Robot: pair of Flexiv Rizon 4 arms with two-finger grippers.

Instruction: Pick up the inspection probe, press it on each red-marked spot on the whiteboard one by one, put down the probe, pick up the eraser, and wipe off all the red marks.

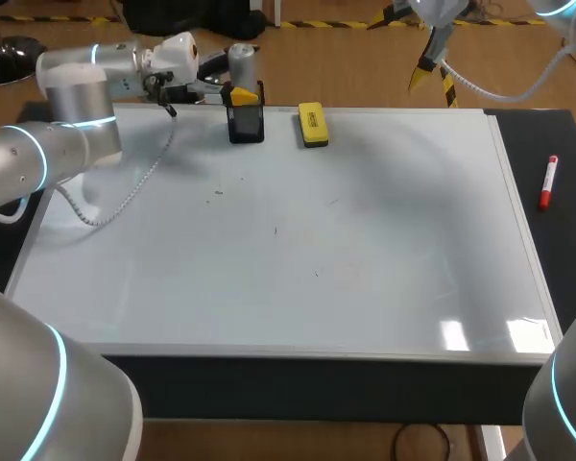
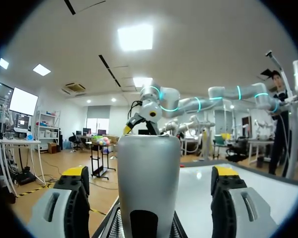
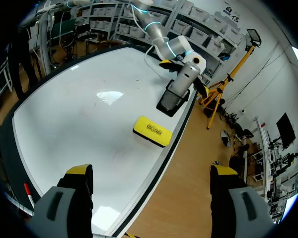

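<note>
The whiteboard [image 1: 365, 240] covers most of the table. At its far edge, about 11 o'clock in the head view, the probe [image 1: 242, 62] stands upright in a black holder [image 1: 247, 125]. The left gripper [image 2: 150, 172] brackets it, its fingers wide apart with a gap on each side. The eraser [image 1: 313, 125] lies at the holder's 3 o'clock. The right gripper [image 3: 149, 173] is spread and empty, high up toward 1 o'clock and well apart, while the left arm has just let go of the probe.

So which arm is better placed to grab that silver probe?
Left: the left gripper, open, flanks the probe in its holder; the right gripper hangs far off, past the eraser.
</note>
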